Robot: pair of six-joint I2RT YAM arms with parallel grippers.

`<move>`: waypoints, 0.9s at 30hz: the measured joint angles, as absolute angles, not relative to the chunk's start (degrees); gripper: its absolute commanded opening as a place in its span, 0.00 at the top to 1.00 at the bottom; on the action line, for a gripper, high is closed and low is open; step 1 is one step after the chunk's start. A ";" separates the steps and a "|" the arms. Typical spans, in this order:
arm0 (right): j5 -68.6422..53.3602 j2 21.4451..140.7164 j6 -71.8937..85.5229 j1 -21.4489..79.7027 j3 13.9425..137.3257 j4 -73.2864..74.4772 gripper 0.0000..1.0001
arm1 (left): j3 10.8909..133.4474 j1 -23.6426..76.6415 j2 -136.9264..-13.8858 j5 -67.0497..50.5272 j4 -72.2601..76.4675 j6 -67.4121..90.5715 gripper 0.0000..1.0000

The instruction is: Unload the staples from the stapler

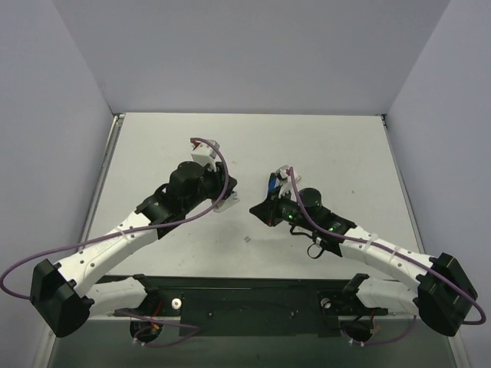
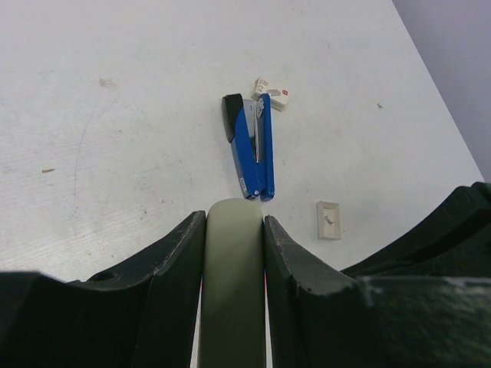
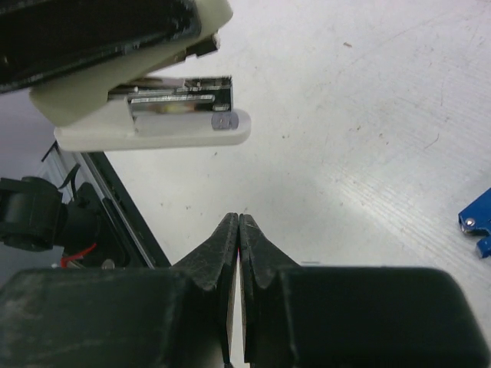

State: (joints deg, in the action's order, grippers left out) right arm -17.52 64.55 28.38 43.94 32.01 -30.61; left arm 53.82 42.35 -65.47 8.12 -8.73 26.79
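Grips a pale grey-white bar (image 2: 234,291) in the left tool (image 2: 234,224), both fingers flat against its long sides, jaws part-way apart. Shows, from the right wrist view, a shiny metal channel (image 3: 173,98) set into that bar, short of its rounded tip. Points the bar's tip toward the stapler (image 2: 253,149); cannot tell whether tip and stapler touch.

Holds the right tool (image 3: 239,224) clenched, fingertips pressed tight together, well above the surface (image 3: 368,115). Sits apart from the stapler's blue end, which only just enters that view at its right border. From above, lies just beside the stapler, on the side toward the near edge.

Finds the stapler lying on the surface about midway between the far and near edges, a little toward the right edge. Slim and blue, dark end turned away from the left tool, grey inner rail showing along its length between the two blue halves.

Shows a small white box (image 2: 273,92) with a red mark just beside the dark end, on the side toward the far right corner. Shows also a small pale tray (image 2: 328,220) near the stapler's blue end, toward the near edge, with a tiny grey metal bit (image 2: 328,219) in it. Too small to tell whether that bit is staples.
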 measured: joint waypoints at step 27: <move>-15.38 64.47 28.25 49.56 36.05 -28.32 1.00 | 47.09 42.33 -58.13 -7.62 0.43 32.42 1.00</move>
State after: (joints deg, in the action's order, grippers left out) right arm -15.38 64.47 28.25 49.56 36.05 -28.32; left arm 47.09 42.33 -58.13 -7.62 0.43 32.42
